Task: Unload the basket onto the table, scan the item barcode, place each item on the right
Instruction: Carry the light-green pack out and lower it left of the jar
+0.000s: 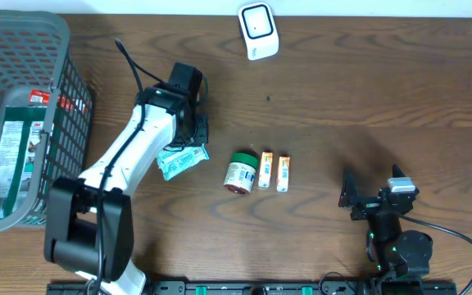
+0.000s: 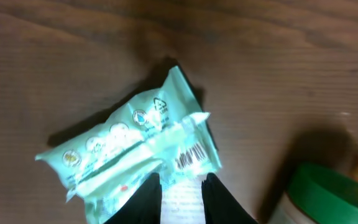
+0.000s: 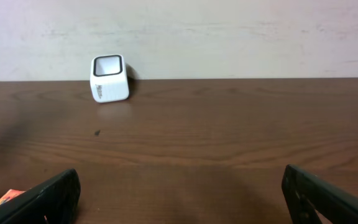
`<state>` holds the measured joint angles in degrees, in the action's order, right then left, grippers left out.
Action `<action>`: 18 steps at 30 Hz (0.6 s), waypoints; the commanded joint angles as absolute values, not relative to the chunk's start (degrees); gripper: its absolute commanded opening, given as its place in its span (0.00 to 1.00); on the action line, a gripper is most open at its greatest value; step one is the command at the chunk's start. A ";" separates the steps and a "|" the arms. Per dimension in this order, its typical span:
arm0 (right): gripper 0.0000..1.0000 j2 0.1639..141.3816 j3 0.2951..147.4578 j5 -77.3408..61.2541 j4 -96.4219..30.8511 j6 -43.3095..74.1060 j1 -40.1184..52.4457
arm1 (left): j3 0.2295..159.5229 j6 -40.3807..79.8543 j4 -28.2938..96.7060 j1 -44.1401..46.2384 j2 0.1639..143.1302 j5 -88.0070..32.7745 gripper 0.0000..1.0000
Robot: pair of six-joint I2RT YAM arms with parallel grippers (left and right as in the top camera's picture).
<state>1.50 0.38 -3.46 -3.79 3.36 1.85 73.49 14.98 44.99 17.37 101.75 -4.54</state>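
L hand (image 2: pixel 182 185) open over teal packet (image 2: pixel 126 146), barcode (image 2: pixel 190 155) facing up, R hand (image 3: pixel 182 188) spread

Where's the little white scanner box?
In the overhead view the white scanner sits at the far edge of the table, near the middle, well beyond the green-lidded jar.

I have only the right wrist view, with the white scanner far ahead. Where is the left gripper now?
Observer: The left gripper hovers open over a teal pouch, just left of the green-lidded jar.
Operator: Does the pouch show its barcode?
Observer: Yes, the barcode faces the left wrist camera, close to the fingers.
Operator: What stands at the left end of the table?
Observer: A grey basket with packaged goods inside.
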 commanded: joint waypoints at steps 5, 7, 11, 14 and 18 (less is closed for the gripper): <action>0.99 1.41 0.32 -3.95 -3.99 2.70 2.20 | 67.70 14.74 39.90 17.45 106.54 -5.58 0.25; 0.99 1.41 0.32 -3.95 -3.99 2.70 2.20 | 67.18 14.70 39.94 17.45 108.44 -5.54 0.25; 0.99 1.41 0.32 -3.95 -3.99 2.70 2.20 | 67.09 14.68 39.94 17.45 110.65 -5.54 0.25; 0.99 1.41 0.32 -3.95 -3.99 2.70 2.20 | 67.11 14.68 40.01 17.45 110.59 -5.58 0.25; 0.99 1.41 0.32 -3.95 -3.99 2.70 2.20 | 67.64 14.66 40.21 17.43 108.12 -5.54 0.26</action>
